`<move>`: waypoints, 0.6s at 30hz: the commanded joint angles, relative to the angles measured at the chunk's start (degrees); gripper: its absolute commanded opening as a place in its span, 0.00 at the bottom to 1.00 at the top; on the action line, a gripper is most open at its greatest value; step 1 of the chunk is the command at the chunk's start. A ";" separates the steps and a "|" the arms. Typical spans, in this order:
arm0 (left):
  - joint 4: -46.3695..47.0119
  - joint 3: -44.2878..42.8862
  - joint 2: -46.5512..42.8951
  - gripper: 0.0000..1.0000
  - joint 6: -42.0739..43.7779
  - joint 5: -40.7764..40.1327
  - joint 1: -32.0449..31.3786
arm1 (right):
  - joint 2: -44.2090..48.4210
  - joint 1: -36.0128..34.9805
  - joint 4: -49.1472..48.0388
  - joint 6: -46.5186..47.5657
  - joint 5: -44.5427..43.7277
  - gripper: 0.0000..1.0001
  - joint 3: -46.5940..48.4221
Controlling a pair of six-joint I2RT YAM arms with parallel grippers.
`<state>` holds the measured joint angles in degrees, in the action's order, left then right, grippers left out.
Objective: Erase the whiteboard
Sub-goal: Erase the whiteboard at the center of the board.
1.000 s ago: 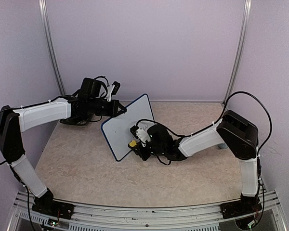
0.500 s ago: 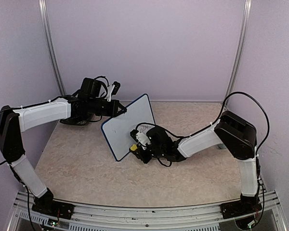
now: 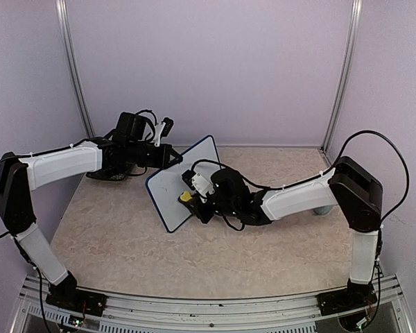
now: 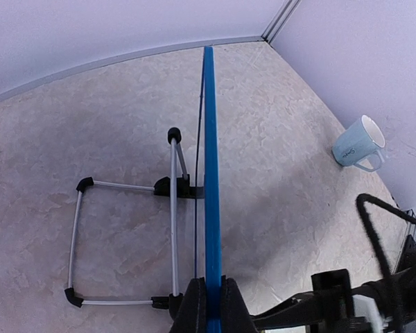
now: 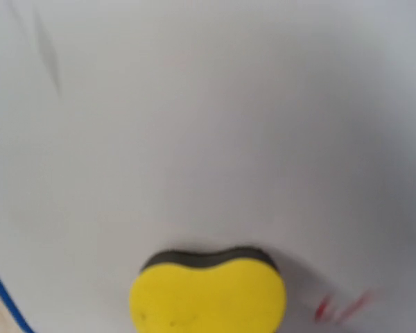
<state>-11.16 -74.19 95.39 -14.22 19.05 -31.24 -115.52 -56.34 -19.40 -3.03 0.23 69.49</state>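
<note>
Whiteboard (image 3: 168, 191) stands tilted on a wire stand (image 4: 125, 222) near the middle of the tabletop (image 3: 194, 257), its white face turned toward the right arm. The left end effector (image 3: 175, 160) is closed tight on the blue top edge, one finger on each side of the frame. The right end effector (image 3: 192, 197) is closed on a yellow sponge (image 3: 185, 197), whose dark layer is pressed against the white face. In the right wrist view, red smears (image 5: 340, 305) show just to the right of the sponge and a faint grey streak (image 5: 48, 48) lies at the upper left. A pale blue mug (image 4: 357, 143) sits by the right wall, well apart from the stand.
</note>
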 commanded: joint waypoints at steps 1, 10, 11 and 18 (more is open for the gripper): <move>-6.52 0.83 1.37 0.00 -1.10 3.29 -1.51 | 3.46 -0.88 -4.99 0.92 -1.02 0.00 -0.76; -6.51 0.96 1.14 0.00 -1.05 3.02 -1.45 | -2.64 -2.61 -2.80 0.46 0.81 0.00 -0.44; -6.57 0.97 1.12 0.00 -0.99 3.01 -1.48 | -3.55 -2.76 -2.34 0.25 1.13 0.00 -0.40; -6.51 0.83 1.20 0.00 -1.08 3.18 -1.60 | -6.89 -3.09 -2.64 -0.67 0.01 0.00 -2.55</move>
<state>-11.16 -74.19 95.39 -14.13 19.05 -31.29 -119.81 -58.94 -22.48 -2.87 0.84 68.05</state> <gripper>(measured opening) 0.043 0.229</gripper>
